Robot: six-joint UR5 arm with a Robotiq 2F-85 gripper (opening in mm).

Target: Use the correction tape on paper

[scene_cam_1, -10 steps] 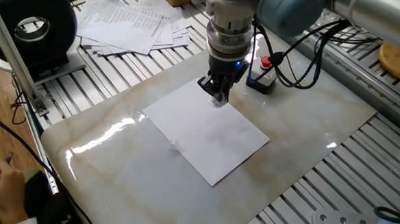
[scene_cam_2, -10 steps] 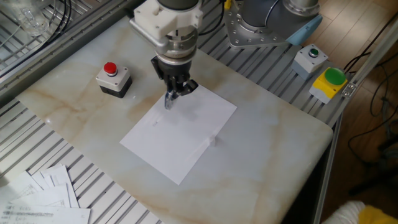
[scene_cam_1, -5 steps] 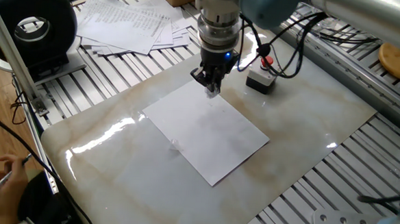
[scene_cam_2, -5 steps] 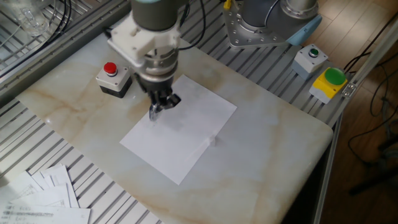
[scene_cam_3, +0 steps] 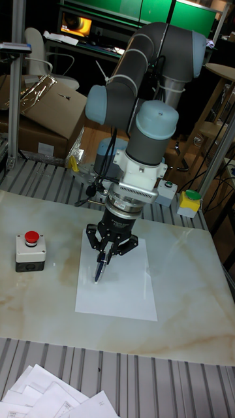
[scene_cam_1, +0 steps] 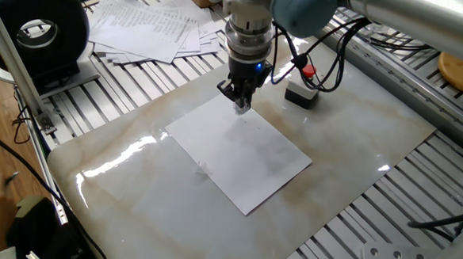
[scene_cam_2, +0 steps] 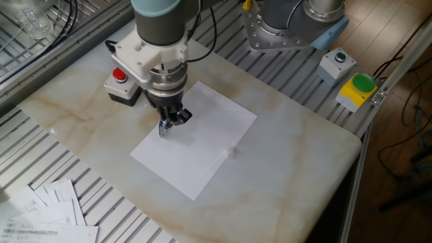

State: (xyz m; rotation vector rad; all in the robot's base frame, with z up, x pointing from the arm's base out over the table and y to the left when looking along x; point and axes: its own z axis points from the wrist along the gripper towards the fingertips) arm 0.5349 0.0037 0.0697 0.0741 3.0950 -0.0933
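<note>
1. The marble table (scene_cam_1: 373,145) carries the paper and the red-button box; the paper (scene_cam_1: 242,150) lies flat near its middle, and I place the rest against that sheet.
2. The arm comes down over the sheet's far edge in one fixed view, ending in the gripper (scene_cam_1: 239,100), also seen at (scene_cam_2: 167,125) and (scene_cam_3: 104,260).
3. The red-button box (scene_cam_2: 121,86) stands on the table just beside the sheet, off its edge. A fanned pile of printed sheets (scene_cam_1: 153,26) lies well apart, beyond the table.
4. The correction tape (scene_cam_3: 99,269) is pinched between the fingers, which are pressed in on its upper part. It hangs tip-down and slightly tilted over the sheet, near one corner region.
5. In the other fixed view the tape's tip (scene_cam_2: 162,130) looks at or very close to the paper surface; contact cannot be told for certain.
6. No laid strip can be made out on the white sheet, only faint small marks.
7. Judgement: the pick-up is done and the tool is brought to the sheet. Whether a stroke is under way cannot be told. Pressing, dragging along the paper and lifting off seem left.
</note>
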